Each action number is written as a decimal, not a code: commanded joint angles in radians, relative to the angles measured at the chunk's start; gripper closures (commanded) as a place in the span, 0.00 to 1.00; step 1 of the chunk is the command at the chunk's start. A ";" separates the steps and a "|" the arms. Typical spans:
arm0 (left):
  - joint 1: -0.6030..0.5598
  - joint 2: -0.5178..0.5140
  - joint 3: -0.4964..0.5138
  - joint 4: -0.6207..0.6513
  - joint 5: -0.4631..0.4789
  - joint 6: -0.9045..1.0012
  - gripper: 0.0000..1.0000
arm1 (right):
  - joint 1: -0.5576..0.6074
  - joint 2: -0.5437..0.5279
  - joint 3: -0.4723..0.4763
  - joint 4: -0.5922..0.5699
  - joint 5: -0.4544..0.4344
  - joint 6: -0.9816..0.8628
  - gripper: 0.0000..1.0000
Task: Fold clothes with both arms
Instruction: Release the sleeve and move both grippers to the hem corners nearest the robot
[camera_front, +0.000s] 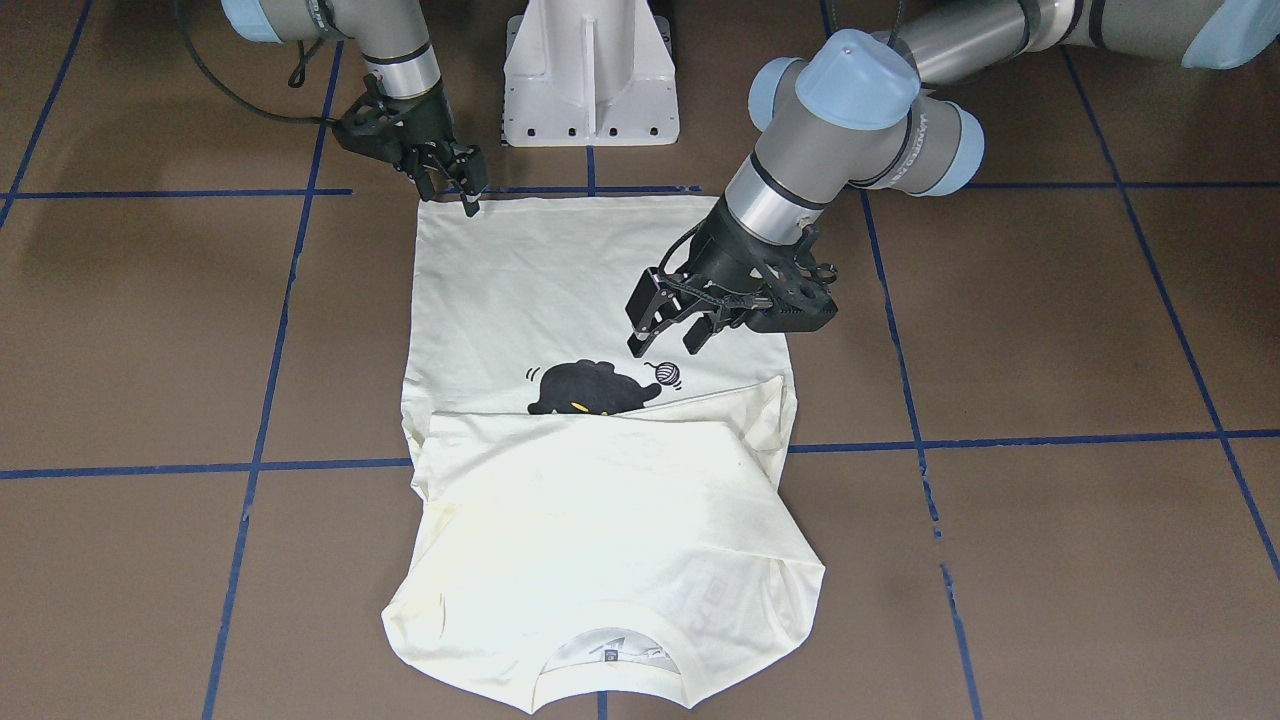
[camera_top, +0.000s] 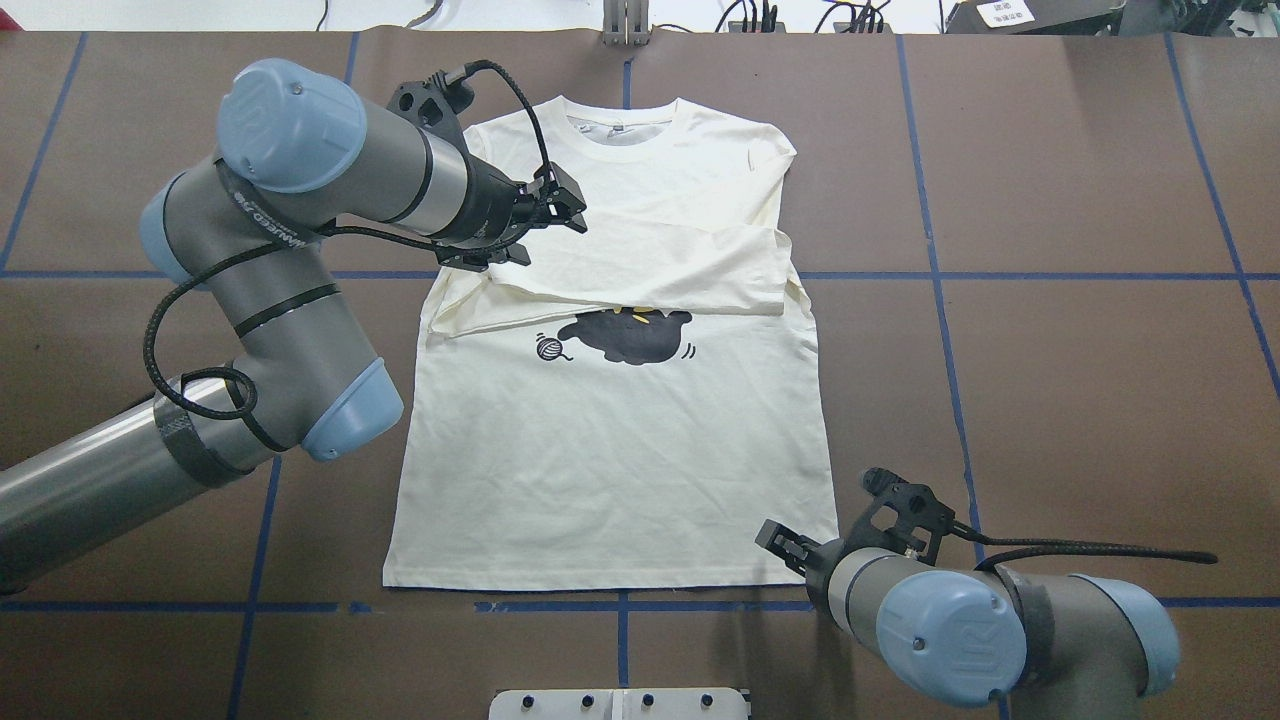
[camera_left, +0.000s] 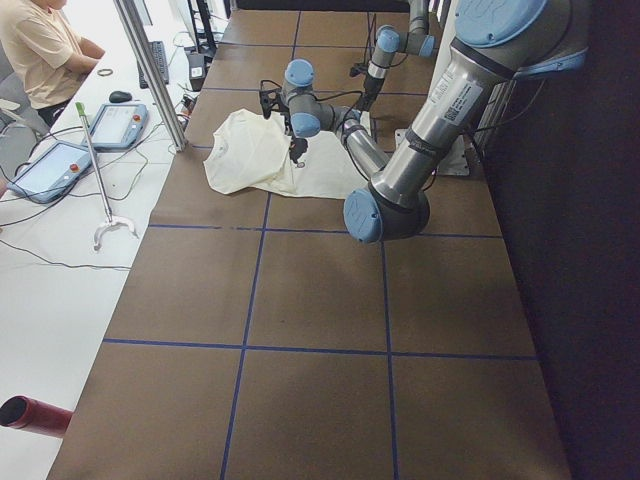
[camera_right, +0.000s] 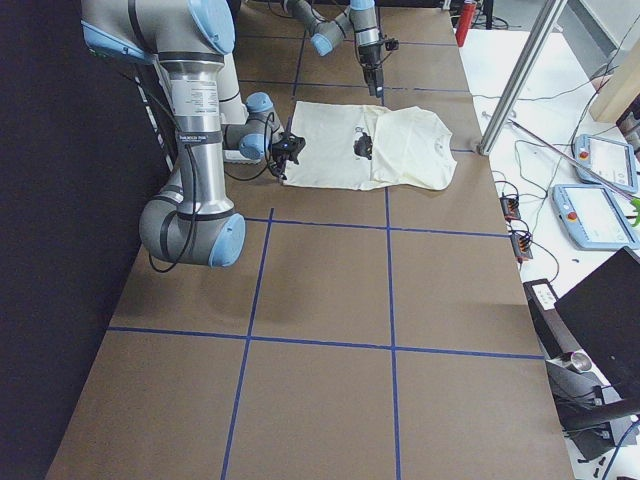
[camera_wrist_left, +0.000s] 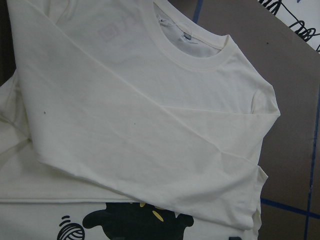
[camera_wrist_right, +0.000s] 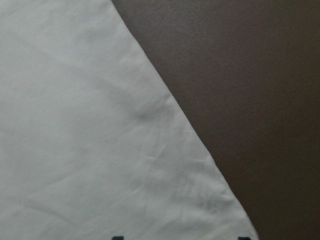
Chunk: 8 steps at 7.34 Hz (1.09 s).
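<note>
The cream long-sleeved T-shirt (camera_top: 620, 440) lies flat on the brown table, print up, with its neck at the far side. Both sleeves are folded across the chest and partly cover the black cat print (camera_top: 630, 333). My left gripper (camera_top: 548, 228) hovers open and empty over the shirt's left side by the folded sleeve; it also shows in the front-facing view (camera_front: 663, 345). My right gripper (camera_top: 782, 543) is open at the shirt's near right hem corner (camera_wrist_right: 220, 210), its fingertips (camera_wrist_right: 242, 237) down at the cloth on either side of that corner. It also shows in the front-facing view (camera_front: 465, 190).
The white pedestal (camera_front: 590, 70) stands at the table's near edge between the arms. Blue tape lines (camera_top: 1000, 275) cross the brown table. In the left view a person (camera_left: 40, 50) sits beyond the far edge, with teach pendants (camera_left: 60, 165) and a metal post (camera_left: 150, 70).
</note>
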 joint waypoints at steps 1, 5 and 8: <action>0.002 0.002 0.001 0.000 0.001 -0.001 0.24 | -0.011 -0.008 -0.001 -0.032 -0.019 0.010 0.26; 0.005 0.000 0.004 0.000 0.003 -0.001 0.24 | -0.009 -0.044 0.008 -0.055 -0.018 0.010 0.64; 0.002 0.002 -0.006 0.009 0.009 -0.009 0.24 | -0.016 -0.045 0.024 -0.055 -0.009 0.006 1.00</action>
